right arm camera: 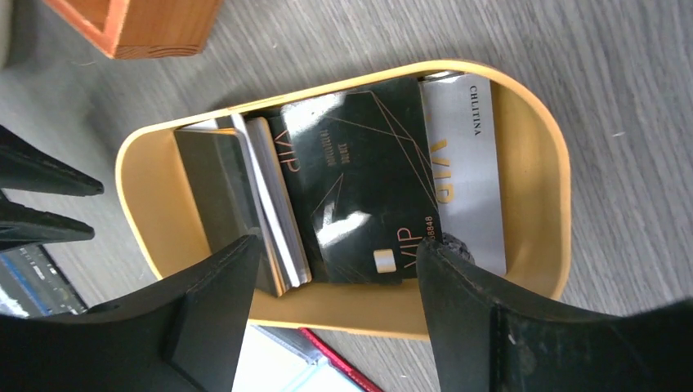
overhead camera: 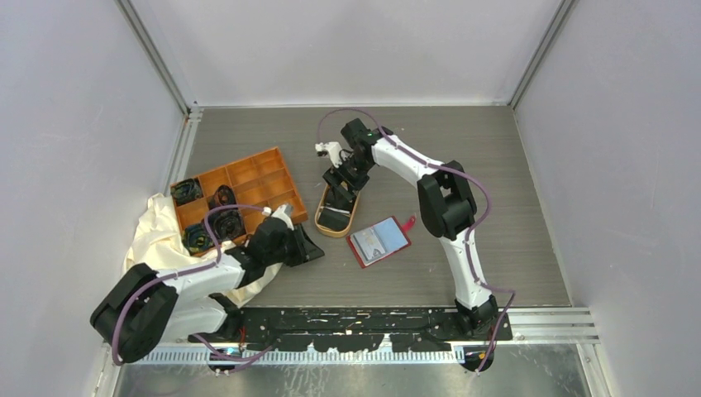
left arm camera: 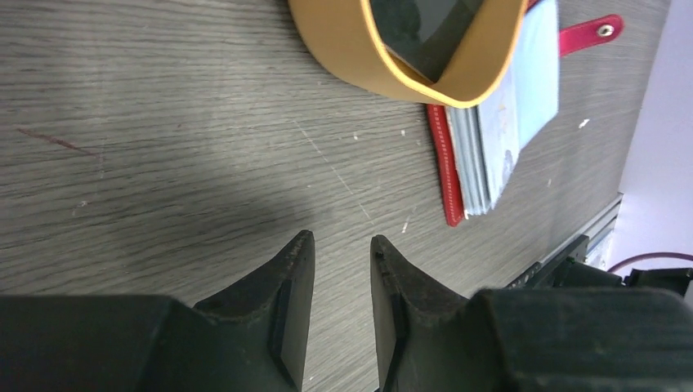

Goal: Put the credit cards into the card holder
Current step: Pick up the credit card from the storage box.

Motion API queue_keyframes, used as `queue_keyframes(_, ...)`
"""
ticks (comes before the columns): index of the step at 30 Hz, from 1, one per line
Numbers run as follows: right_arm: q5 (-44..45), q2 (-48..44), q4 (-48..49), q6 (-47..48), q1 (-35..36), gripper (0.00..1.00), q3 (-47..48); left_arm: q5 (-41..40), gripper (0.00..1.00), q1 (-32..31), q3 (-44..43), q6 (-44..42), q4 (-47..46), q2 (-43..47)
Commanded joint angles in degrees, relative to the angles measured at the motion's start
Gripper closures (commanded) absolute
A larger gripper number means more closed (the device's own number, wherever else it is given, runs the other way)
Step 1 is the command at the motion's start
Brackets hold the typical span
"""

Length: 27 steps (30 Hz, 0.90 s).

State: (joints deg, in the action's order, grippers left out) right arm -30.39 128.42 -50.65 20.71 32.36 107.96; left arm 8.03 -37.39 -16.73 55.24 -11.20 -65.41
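View from the right wrist: an oval tan dish holds the credit cards. The top black card lies flat and bears "VIP" twice in gold, with a row of digits too small to read in full. Under it, a silver card reads "CHLITINA" and "VIP". Several pale grey cards lean on edge against the black one. The right gripper has its jaws spread wide, one finger by the leaning cards, the other at the black card's edge over the silver card. Whether either finger presses a card cannot be told.

View from the left wrist: the left gripper hangs over bare table, jaws a narrow gap apart with nothing between them.

Overhead view: the card holder, red with a snap tab, lies open on the table just right of the dish, clear sleeves upward. An orange tray sits left of the dish.
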Motion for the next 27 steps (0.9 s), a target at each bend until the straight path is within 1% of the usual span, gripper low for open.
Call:
queue_keyframes(1,6.26,0.58,-1.04,0.24,1.29,0.25,4.23,-1.59,0.68,0.11,-3.24,2.23,-3.56,-3.4)
queue_keyframes(6,7.99,2.67,-1.22,0.57,1.84,0.24,5.49,-1.84,0.69,0.11,-5.1,2.5,-3.78,-7.89)
queue_keyframes(11,8.16,0.69,0.41,1.54,1.95,0.22,4.29,-1.53,0.69,0.22,-6.82,2.0,-3.83,-10.5)
queue_keyframes(14,9.76,0.98,0.62,2.33,1.97,0.2,5.87,-1.38,0.7,0.38,-7.7,1.52,-3.7,-11.64)
queue_keyframes(17,9.56,3.35,-1.23,2.69,1.89,0.2,8.69,-1.27,0.7,0.77,-8.28,1.23,-3.61,-12.43)
queue_keyframes(20,7.01,5.13,-2.41,2.94,1.65,0.2,9.29,-1.26,0.7,1.06,-8.45,1.14,-3.63,-12.88)
queue_keyframes(23,2.52,6.01,-4.16,3.2,1.07,0.21,9.07,-0.93,0.7,1.71,-8.55,0.94,-3.57,-13.21)
queue_keyframes(27,-1.19,5.42,-5.87,3.77,0.69,0.22,7.5,-0.17,0.7,3.0,-9.26,0.21,-3.28,-13.57)
